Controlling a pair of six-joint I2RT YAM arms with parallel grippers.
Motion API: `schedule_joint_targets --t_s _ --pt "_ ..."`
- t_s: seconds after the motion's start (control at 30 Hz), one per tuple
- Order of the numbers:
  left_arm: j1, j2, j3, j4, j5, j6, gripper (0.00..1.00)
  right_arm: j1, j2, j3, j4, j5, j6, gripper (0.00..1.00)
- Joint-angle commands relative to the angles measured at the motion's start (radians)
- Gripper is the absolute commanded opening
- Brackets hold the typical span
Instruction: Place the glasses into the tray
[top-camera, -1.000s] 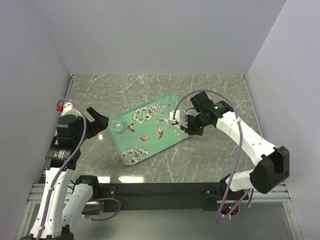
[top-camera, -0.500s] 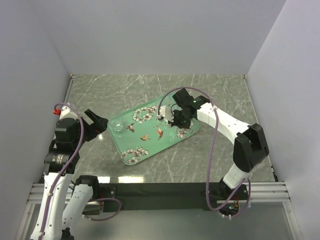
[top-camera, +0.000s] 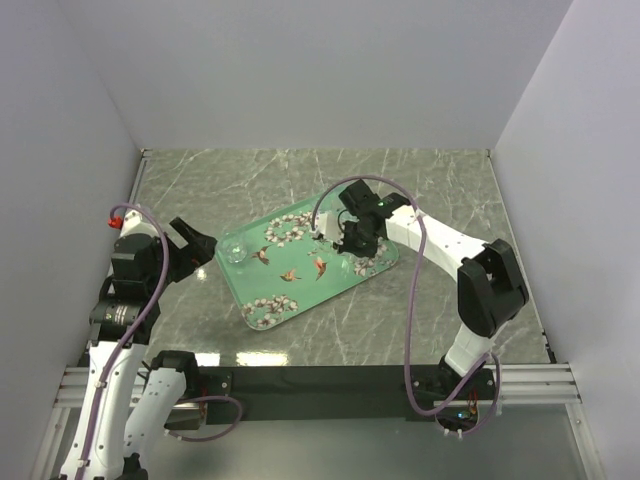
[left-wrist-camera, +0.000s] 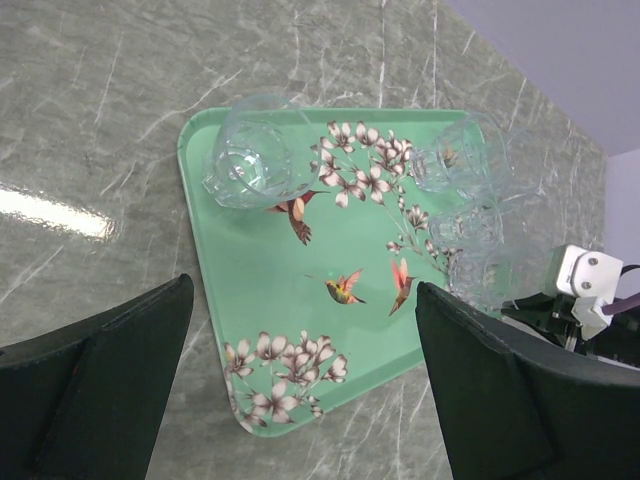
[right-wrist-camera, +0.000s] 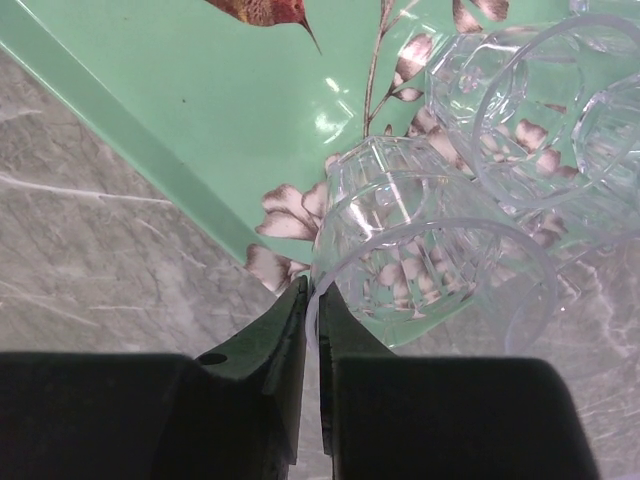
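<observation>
At least four glasses (left-wrist-camera: 252, 152) are being borne by one tray (left-wrist-camera: 215, 250); another glass (right-wrist-camera: 430, 275), at its edge, is being pinched by the right gripper (right-wrist-camera: 312, 295); the left gripper (left-wrist-camera: 302, 290) is being held wide.

The right wrist view's edge cuts off the farthest glasses (right-wrist-camera: 590, 70).

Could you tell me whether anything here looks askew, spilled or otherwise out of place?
Nothing is spilled or broken. The tray lies diagonally on the table. One lone glass stands at its left corner; the other glasses crowd its right end, where the right gripper pinches the end glass by its rim.
</observation>
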Motion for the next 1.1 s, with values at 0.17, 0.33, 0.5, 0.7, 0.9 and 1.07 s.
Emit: schedule_joint_targets --t_s 0.17,0.33,0.5,0.7,0.9,1.07 --pt "0.004 -0.002 0.039 0.015 -0.010 -0.014 0.99 0.013 0.025 0.023 0.043 0.027 0.022 0.19" --pt "0.004 0.010 0.047 0.021 -0.009 -0.009 0.99 0.015 0.023 0.031 0.033 0.038 0.027 0.30" --pt "0.004 0.010 0.062 0.012 -0.018 0.002 0.99 0.013 -0.069 0.018 0.031 0.056 0.007 0.52" --pt "0.004 0.012 0.079 0.006 -0.016 0.014 0.99 -0.015 -0.214 0.014 -0.027 0.015 -0.015 0.61" --pt "0.004 0.041 0.116 0.001 -0.053 0.055 0.99 -0.140 -0.365 0.008 -0.053 -0.027 0.019 0.62" --pt "0.004 0.085 0.153 0.003 -0.079 0.095 1.00 -0.379 -0.446 0.029 0.000 -0.126 0.166 0.64"
